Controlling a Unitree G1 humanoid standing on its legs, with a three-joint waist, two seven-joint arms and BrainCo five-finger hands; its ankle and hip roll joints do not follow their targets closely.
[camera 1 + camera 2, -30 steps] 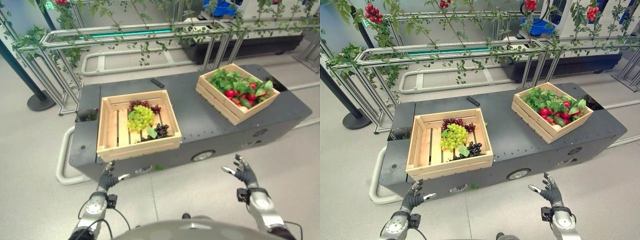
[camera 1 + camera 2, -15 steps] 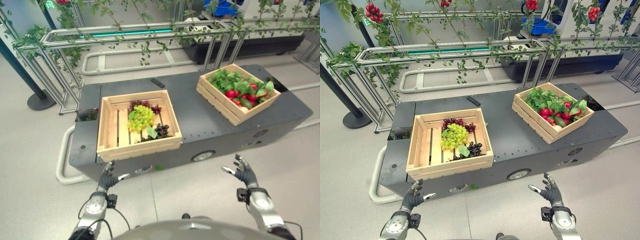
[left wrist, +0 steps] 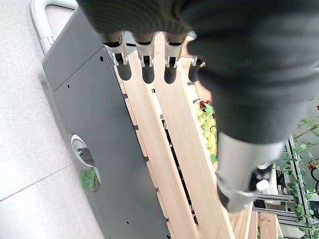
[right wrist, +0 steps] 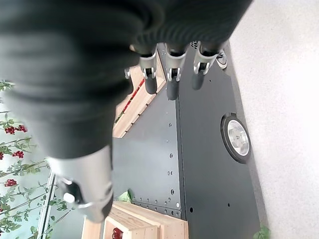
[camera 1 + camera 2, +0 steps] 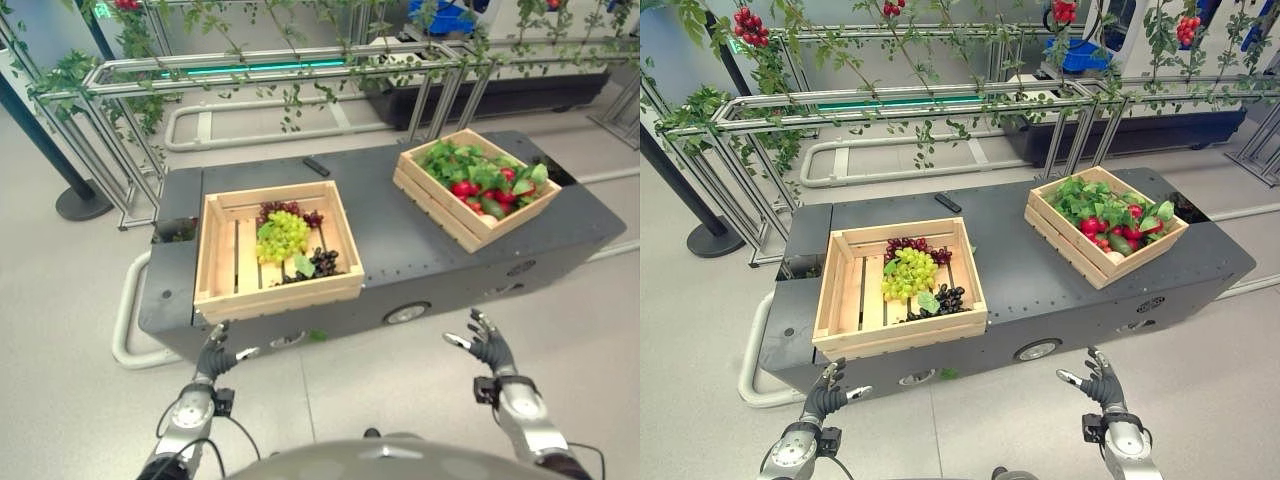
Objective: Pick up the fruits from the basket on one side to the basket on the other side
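Two pale wooden crates sit on a dark grey cart [image 5: 400, 240]. The left crate [image 5: 225, 255] holds light green grapes [image 5: 283, 233], dark red grapes [image 5: 285, 209] and black grapes [image 5: 323, 261]. The right crate [image 5: 440, 205] holds green leaves with red fruit [image 5: 462, 187]. The floor [image 5: 60, 300] is pale grey.

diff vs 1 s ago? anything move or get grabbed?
Nothing visibly changed. Both hands, left hand and right hand, hang open and empty in front of the dark cart, as before. The grapes lie in the left crate and the right crate keeps its vegetables; nothing taken hold of or let go.
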